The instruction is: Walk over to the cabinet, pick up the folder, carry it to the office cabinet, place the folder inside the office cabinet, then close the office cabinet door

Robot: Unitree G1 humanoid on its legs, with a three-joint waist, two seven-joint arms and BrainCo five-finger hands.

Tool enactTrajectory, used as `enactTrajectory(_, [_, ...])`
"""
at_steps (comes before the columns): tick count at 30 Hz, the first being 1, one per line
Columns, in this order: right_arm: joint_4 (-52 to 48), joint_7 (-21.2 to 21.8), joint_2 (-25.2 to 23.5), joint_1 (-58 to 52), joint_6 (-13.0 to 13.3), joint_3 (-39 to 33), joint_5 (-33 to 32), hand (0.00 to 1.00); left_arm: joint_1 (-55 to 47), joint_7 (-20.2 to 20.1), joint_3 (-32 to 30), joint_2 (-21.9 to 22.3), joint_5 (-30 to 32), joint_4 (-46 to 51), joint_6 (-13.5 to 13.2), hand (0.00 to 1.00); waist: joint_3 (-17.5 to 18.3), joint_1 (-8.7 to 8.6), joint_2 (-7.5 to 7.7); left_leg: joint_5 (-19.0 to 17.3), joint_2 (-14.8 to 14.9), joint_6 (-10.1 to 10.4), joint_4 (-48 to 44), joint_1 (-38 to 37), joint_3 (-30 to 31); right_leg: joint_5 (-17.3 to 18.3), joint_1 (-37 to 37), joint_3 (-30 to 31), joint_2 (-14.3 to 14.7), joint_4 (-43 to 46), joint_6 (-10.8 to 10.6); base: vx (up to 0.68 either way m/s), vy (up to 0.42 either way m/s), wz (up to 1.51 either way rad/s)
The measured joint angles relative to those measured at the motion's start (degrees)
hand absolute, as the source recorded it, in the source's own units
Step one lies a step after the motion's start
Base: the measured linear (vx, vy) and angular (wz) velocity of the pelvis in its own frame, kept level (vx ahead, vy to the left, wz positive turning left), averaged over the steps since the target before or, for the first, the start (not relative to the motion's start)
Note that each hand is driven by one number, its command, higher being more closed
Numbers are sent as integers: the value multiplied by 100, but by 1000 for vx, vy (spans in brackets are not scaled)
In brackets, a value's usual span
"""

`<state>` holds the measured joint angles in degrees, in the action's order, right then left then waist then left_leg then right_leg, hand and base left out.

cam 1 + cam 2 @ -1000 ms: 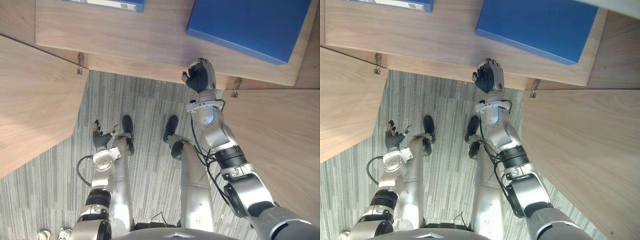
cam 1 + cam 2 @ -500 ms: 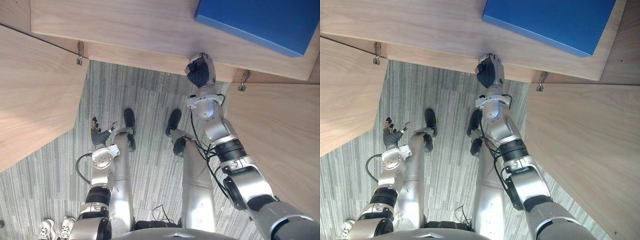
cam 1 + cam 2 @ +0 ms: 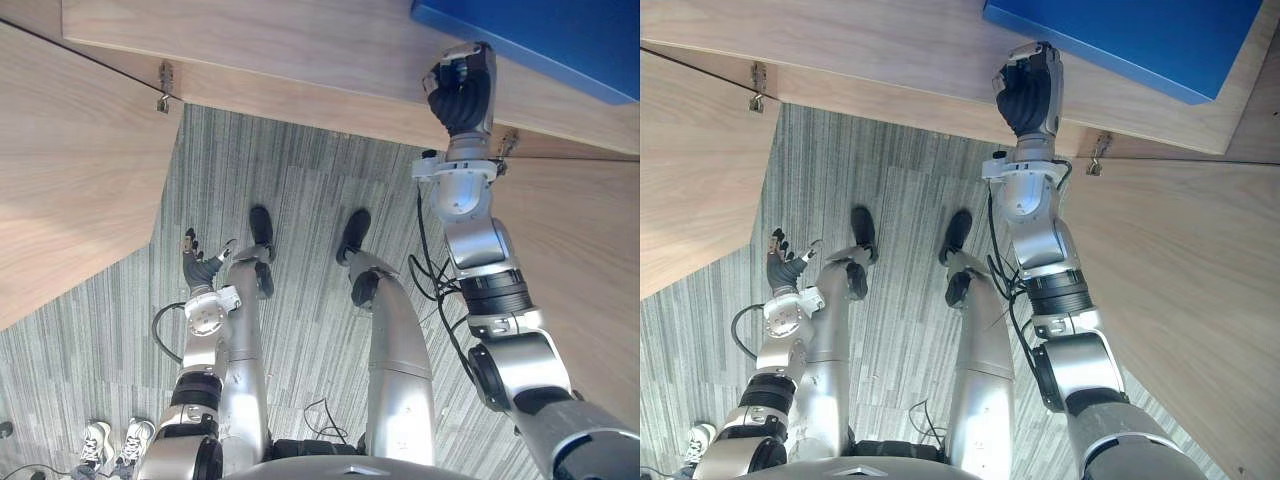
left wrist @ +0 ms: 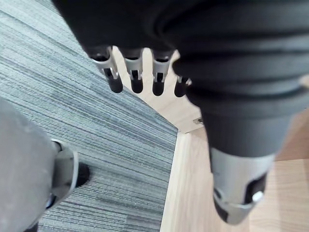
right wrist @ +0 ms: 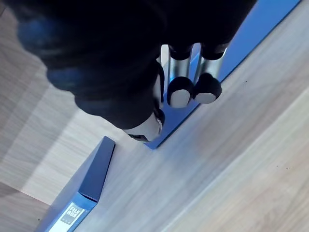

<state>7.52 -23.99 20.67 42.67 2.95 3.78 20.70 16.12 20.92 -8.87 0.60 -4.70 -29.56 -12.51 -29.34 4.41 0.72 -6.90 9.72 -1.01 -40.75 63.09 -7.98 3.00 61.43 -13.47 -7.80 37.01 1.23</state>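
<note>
Two hands, well apart; the left hand (image 3: 200,268) hangs low at the near left above the grey carpet (image 3: 300,200), fingers straight and relaxed, holding nothing; a wooden cabinet door (image 3: 70,170) stands open on the left; farther off, the right hand (image 3: 1028,90) is raised over the front edge of the cabinet shelf (image 3: 300,60), fingers curled, gripping nothing; the blue folder (image 3: 1140,40) lies flat on that shelf at the far right, close by its fingertips.

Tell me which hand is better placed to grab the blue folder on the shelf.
Right. The right hand is up at the wooden shelf's front edge, close beside the blue folder. The left hand hangs low over the grey carpet, well away from the shelf.
</note>
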Motion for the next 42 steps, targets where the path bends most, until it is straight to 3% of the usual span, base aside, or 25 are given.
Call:
enactTrajectory(13, [80, 7, -191, -188, 45, -280, 3, 100, -2, 0, -46, -9, 49, 177, 1, 0, -27, -5, 6, -63, 24, 34, -99, 89, 6, 131, 129, 20, -8, 145, -19, 3, -2, 0])
enactTrajectory(20, [749, 1, -102, 542, 34, -328, -8, 100, -2, 5, -70, -9, 48, 183, 0, 0, -28, -5, 6, -36, 24, 5, -99, 143, 13, 132, 185, 14, -11, 168, -19, 0, 0, 0])
enactTrajectory(26, [1505, -27, 252, 1315, -64, -332, -51, 100, -6, 25, -58, -14, 34, 185, -2, 0, -27, 3, 6, -47, 2, 36, -63, 186, 15, 110, 218, 2, -30, 125, -7, 0, 0, 0])
enactTrajectory(42, [3543, -109, 768, 3003, -214, 269, -976, 100, -182, 67, 241, -79, -239, 196, -48, 0, -11, -135, -2, 207, -105, 14, 410, 28, -34, -104, 44, -103, -100, -283, 74, 1, -7, 3])
